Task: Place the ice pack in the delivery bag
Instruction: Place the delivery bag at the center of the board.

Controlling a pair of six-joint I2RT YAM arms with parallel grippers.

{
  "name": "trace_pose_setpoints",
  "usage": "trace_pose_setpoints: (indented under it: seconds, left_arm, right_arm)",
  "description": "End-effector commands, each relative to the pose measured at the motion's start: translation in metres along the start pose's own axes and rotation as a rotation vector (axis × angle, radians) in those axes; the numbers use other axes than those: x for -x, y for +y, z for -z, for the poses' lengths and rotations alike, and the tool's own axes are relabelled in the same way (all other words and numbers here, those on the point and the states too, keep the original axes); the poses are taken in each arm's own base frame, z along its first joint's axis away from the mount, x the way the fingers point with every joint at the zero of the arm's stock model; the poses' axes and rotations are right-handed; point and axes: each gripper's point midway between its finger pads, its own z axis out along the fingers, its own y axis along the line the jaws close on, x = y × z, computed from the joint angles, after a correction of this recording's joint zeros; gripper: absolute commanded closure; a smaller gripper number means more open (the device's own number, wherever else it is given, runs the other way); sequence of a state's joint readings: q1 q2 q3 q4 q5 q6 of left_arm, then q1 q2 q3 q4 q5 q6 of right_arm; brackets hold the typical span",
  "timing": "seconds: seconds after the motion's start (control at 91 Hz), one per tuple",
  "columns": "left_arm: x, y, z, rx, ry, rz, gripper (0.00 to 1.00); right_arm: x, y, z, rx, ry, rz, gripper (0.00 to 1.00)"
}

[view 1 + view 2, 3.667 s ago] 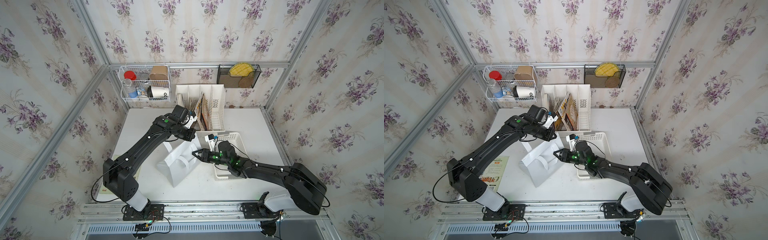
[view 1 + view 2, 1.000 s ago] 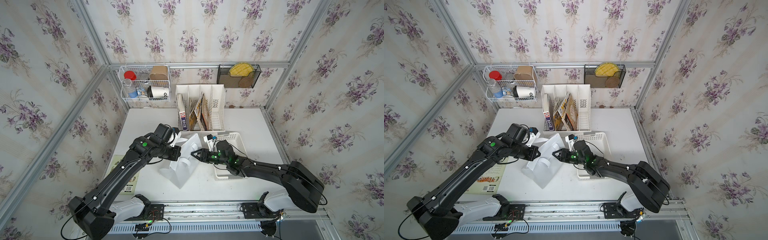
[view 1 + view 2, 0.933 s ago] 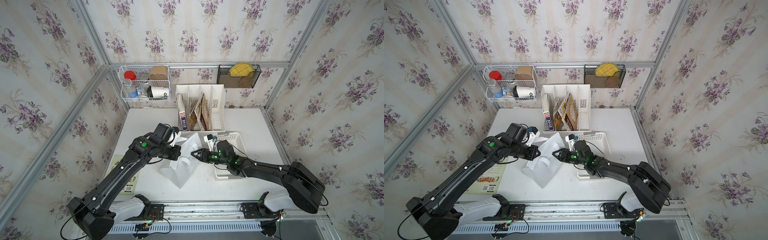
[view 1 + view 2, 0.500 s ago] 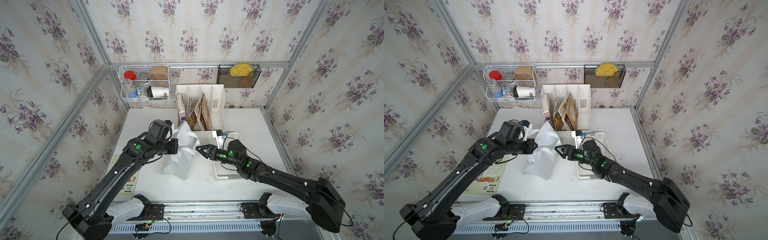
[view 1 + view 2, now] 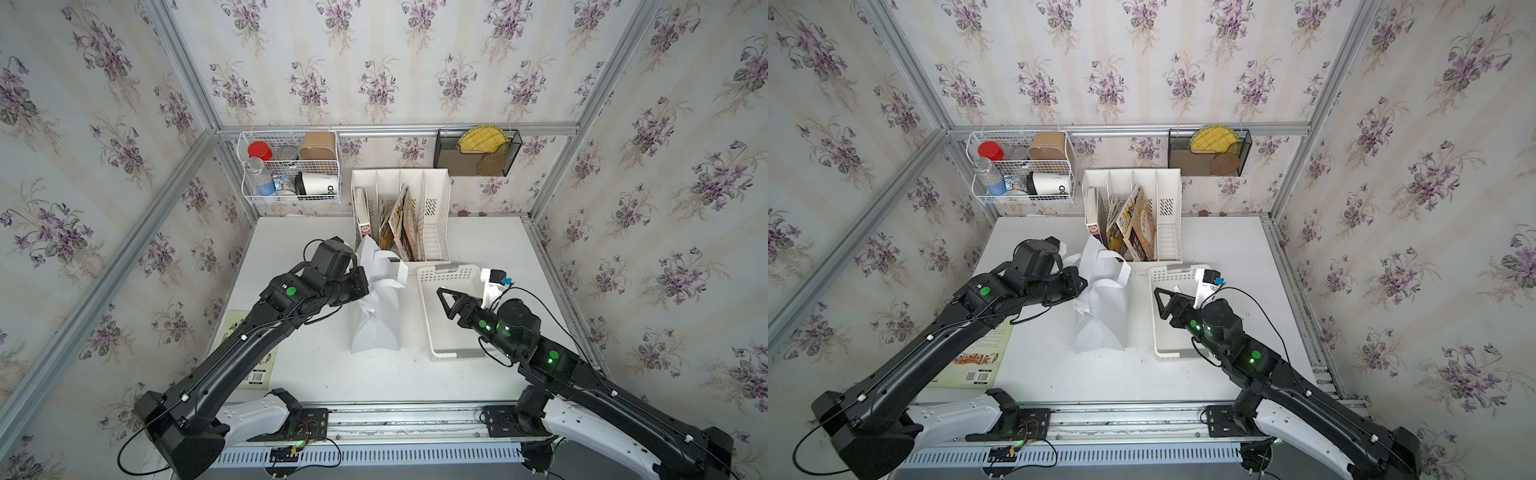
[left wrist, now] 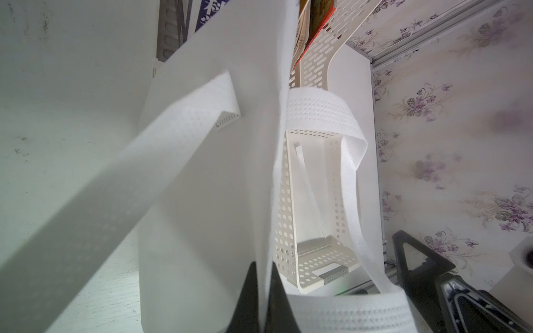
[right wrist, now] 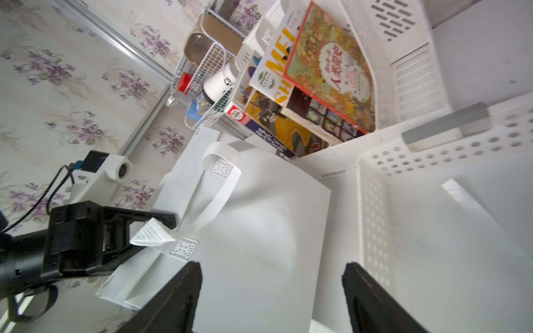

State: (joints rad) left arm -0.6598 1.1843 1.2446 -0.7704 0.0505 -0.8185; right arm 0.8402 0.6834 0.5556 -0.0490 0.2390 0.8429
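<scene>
— Which step is this?
— Readying the bag. The left gripper (image 6: 264, 274) is clamped on the top edge of the delivery bag (image 5: 376, 320), holding it upright at the centre of both top views.
— And the right gripper (image 7: 271, 276)?
— Spread wide and empty, over the white basket (image 5: 424, 316) right of the bag. No ice pack shows anywhere; next it has to find and grasp one

A white soft fabric tote (image 5: 376, 324) with two flat strap handles stands upright and narrow on the white table (image 5: 324, 374), just beside the white perforated basket (image 5: 446, 272). The left gripper (image 6: 263, 276) pinches its top edge.
</scene>
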Motion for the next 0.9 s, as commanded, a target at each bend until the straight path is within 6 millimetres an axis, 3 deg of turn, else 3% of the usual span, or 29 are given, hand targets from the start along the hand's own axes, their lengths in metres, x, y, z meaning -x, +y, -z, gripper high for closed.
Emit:
trace_pose_setpoints:
  seconds: [0.0, 0.242, 0.352, 0.516, 0.56, 0.604, 0.648, 0.725, 0.89]
  left_arm:
    - [0.009, -0.009, -0.014, -0.044, -0.07, 0.033, 1.0]
    - [-0.027, 0.015, -0.047, 0.023, 0.009, 0.016, 1.0]
    - [-0.03, 0.017, -0.046, 0.033, 0.02, -0.005, 1.0]
    - [-0.022, 0.001, -0.034, -0.005, 0.01, -0.045, 1.0]
    - [-0.017, -0.003, -0.028, -0.015, -0.004, -0.058, 0.9]
    - [-0.013, -0.009, -0.022, -0.032, -0.018, -0.074, 0.68]
    - [-0.009, -0.015, -0.016, -0.054, -0.033, -0.096, 0.54]
    - [-0.002, -0.028, -0.003, -0.101, -0.059, -0.12, 0.4]
    - [0.015, -0.062, 0.033, -0.25, -0.137, -0.155, 0.22]
  right_arm:
    - [0.002, -0.048, 0.009, -0.201, -0.066, -0.018, 0.15]
    - [-0.01, -0.07, 0.013, -0.253, -0.061, -0.042, 0.14]
    - [-0.012, -0.07, 0.012, -0.251, -0.055, -0.044, 0.14]
    - [-0.013, -0.067, 0.009, -0.237, -0.049, -0.044, 0.13]
    - [-0.013, -0.065, 0.009, -0.227, -0.047, -0.045, 0.13]
    - [-0.012, -0.062, 0.008, -0.214, -0.045, -0.042, 0.12]
    - [-0.012, -0.057, 0.007, -0.193, -0.042, -0.037, 0.09]
    - [-0.012, -0.05, 0.006, -0.159, -0.031, -0.028, 0.04]
    - [-0.01, -0.046, 0.007, -0.144, -0.031, -0.027, 0.01]
